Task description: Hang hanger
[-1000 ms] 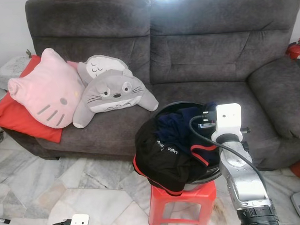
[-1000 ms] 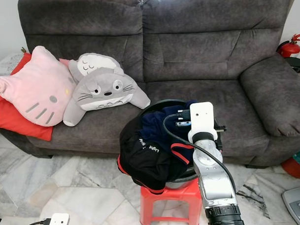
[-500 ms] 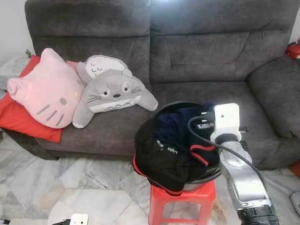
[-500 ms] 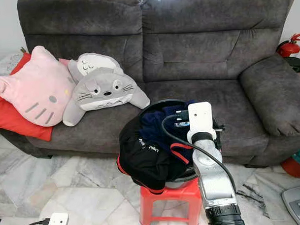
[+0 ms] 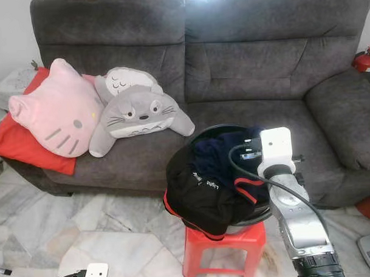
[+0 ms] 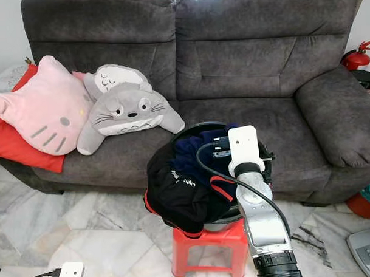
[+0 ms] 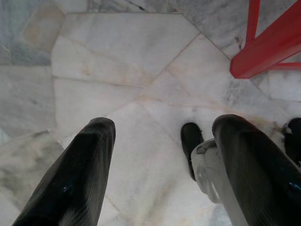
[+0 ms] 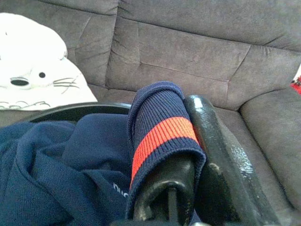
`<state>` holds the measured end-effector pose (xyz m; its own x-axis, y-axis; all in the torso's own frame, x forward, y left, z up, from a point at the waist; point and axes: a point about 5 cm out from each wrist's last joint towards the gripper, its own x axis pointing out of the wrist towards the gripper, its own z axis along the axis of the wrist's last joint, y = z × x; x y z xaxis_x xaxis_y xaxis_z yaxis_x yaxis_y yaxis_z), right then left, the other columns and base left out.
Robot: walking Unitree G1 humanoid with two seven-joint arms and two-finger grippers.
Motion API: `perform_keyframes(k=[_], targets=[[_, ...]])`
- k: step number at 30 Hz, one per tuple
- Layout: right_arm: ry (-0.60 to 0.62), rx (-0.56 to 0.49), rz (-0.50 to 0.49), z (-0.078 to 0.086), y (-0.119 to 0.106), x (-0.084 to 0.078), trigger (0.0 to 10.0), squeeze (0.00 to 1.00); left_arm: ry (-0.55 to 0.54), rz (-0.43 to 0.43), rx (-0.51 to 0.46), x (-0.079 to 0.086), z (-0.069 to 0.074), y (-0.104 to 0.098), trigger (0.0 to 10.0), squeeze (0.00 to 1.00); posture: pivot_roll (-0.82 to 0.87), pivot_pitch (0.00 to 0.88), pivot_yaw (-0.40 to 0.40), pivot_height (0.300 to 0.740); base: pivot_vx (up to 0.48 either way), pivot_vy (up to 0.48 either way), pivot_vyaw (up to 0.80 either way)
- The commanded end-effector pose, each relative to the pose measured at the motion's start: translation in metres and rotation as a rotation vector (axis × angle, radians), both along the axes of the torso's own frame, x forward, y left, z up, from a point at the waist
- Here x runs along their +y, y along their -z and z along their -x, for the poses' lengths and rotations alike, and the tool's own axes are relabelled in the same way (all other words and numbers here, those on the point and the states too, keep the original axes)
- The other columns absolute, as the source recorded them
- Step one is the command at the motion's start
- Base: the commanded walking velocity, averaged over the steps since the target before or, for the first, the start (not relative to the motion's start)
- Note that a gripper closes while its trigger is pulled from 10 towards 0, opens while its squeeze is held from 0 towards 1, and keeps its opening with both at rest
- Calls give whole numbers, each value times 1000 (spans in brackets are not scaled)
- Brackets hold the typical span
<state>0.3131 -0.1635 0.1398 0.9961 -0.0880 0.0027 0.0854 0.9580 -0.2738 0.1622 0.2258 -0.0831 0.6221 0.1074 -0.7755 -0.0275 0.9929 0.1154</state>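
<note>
A black basket (image 5: 216, 130) heaped with clothes stands on a red stool (image 5: 222, 246) in front of the sofa. A black garment (image 5: 199, 193) hangs over its front rim, and a navy garment (image 5: 219, 152) lies on top. My right arm reaches over the basket from the right, its white wrist block (image 5: 276, 144) above the pile. In the right wrist view my right gripper (image 8: 184, 106) is shut on the navy garment's red-striped cuff (image 8: 162, 134), which wraps over one finger. My left gripper (image 7: 164, 127) hangs open over the marble floor beside a stool leg (image 7: 268, 44).
The grey sofa (image 5: 249, 69) fills the back, with a pink cat cushion (image 5: 56, 112), a grey plush (image 5: 138, 113) and a red cushion (image 5: 15, 141) on its left seat. My left arm's white wrist block is above the floor at front left. A red extinguisher (image 5: 366, 59) is at far right.
My right wrist has edged slightly left over the basket. The clothes and everything else look the same.
</note>
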Motion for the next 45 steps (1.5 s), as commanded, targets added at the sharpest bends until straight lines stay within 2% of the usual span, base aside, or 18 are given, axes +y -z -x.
perform_keyframes(k=[1,29,45], targets=[[-12,-15,6,0,-2,3,10000,0,-20,1,3,2,3,1,10000,0,-85,0,24,740,-274,0,0],[-38,-47,49,1,-4,13,10000,0,-7,-1,11,2,7,2,10000,0,-96,0,37,740,-289,0,0],[-48,-64,72,-3,-8,14,10000,0,-22,1,3,1,4,1,10000,0,-93,0,35,740,-294,0,0]])
